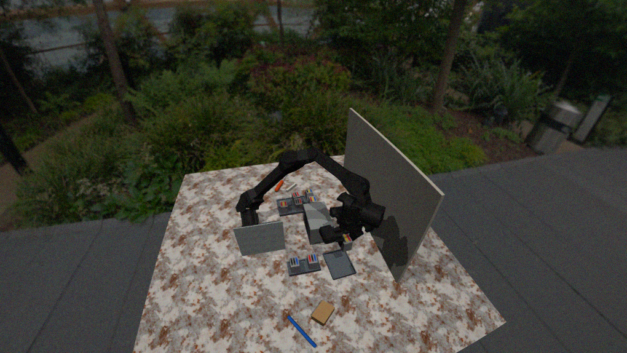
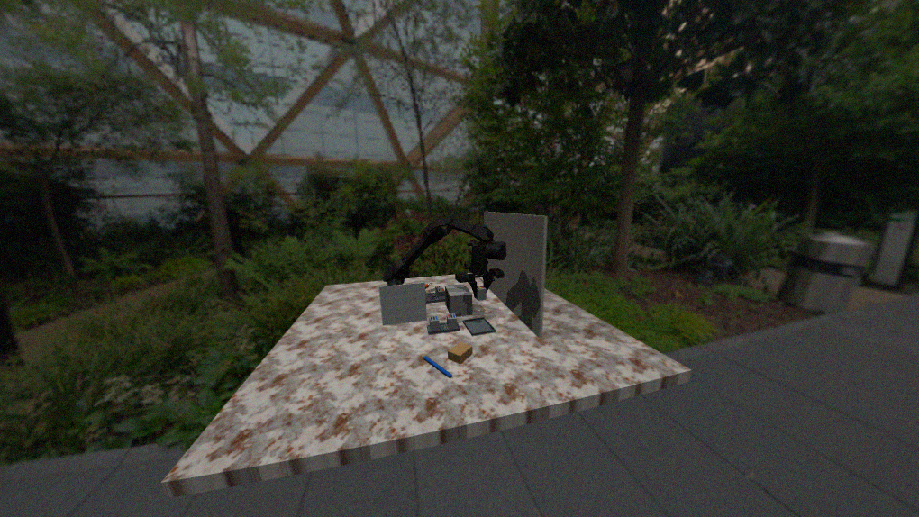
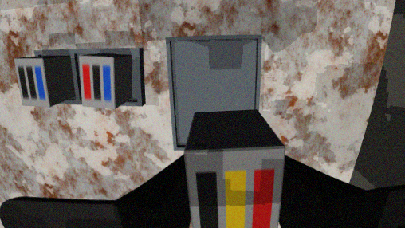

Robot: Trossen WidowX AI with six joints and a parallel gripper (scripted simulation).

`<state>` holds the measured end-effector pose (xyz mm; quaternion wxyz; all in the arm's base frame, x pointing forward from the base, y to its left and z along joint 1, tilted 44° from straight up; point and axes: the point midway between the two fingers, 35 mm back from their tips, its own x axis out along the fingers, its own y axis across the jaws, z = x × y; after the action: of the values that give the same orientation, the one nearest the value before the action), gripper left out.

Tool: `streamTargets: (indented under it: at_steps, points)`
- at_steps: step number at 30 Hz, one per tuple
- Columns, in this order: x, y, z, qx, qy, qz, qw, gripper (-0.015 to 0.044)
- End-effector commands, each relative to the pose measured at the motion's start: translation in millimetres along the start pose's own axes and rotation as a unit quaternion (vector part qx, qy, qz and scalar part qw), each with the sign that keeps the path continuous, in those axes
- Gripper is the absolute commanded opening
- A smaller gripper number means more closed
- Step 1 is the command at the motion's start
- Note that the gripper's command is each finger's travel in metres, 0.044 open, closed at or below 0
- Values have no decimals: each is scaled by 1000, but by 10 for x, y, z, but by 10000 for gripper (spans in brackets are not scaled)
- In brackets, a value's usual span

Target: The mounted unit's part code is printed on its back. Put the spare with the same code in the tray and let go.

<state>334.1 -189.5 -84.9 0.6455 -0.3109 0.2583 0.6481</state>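
My gripper is shut on a grey spare with black, yellow and red stripes. It holds the spare in the air near the tray's back edge. The tray is flat, dark grey and empty; the held spare hides its lower right corner in the wrist view. Left of it, a spare with black, black and blue stripes and one with red, black and blue stripes stand on a rack. The mounted unit's back code is not readable.
A grey box stands behind the tray. A tall panel rises at the right, a low panel at the left. Several striped spares stand on the back rack. A tan block and blue rod lie in front.
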Motion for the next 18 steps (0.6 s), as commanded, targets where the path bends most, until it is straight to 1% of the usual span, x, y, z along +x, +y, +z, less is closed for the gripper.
streamTargets:
  at_steps: [1,18]
  points:
    - [47,-3,-3,3,-1,-1,1000,0]
    - [205,-16,-9,2,-1,-1,1000,0]
